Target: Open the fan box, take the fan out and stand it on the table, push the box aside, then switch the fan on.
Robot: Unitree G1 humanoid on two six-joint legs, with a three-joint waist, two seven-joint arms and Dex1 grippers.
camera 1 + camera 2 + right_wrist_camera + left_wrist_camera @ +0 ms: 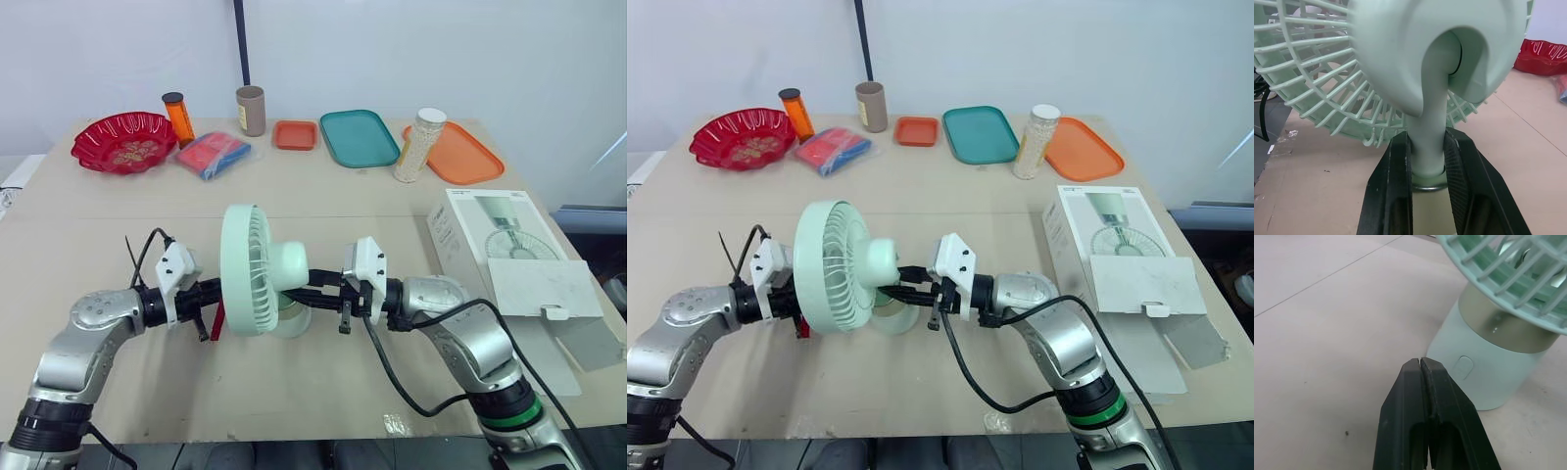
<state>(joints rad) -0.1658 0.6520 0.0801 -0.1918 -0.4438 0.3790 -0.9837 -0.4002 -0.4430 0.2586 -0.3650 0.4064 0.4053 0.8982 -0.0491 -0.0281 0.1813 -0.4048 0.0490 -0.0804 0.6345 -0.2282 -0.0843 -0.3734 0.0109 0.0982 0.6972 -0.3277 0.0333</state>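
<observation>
Mint-green fan (257,269) upright on the tan surface (323,201), out of its box, grille turned toward the robot's left, round base (291,318) flat on the surface. Right end effector (1427,144) behind the fan, on the motor-housing side, black fingers (1393,161) parted only as wide as the slim neck and clamped on either side of it just above the base. Left end effector (1421,363) in front of the fan, low under the grille, fingers pressed together with nothing between them, tips pointed at the small oval button (1465,368) on the base wall and very near it; touching or not, cannot tell. White fan box (519,274) lying flat well to the right of the fan, apart from it, end flap open at the near end. Well beyond the fan, toward the far edge, from left of the fan to right of it: red bowl (124,142), orange bottle (178,117), blue-and-red packet (213,154), brown cylinder (251,110), small orange tray (295,134), teal tray (359,137), white-capped jar (419,145), large orange tray (465,154).
</observation>
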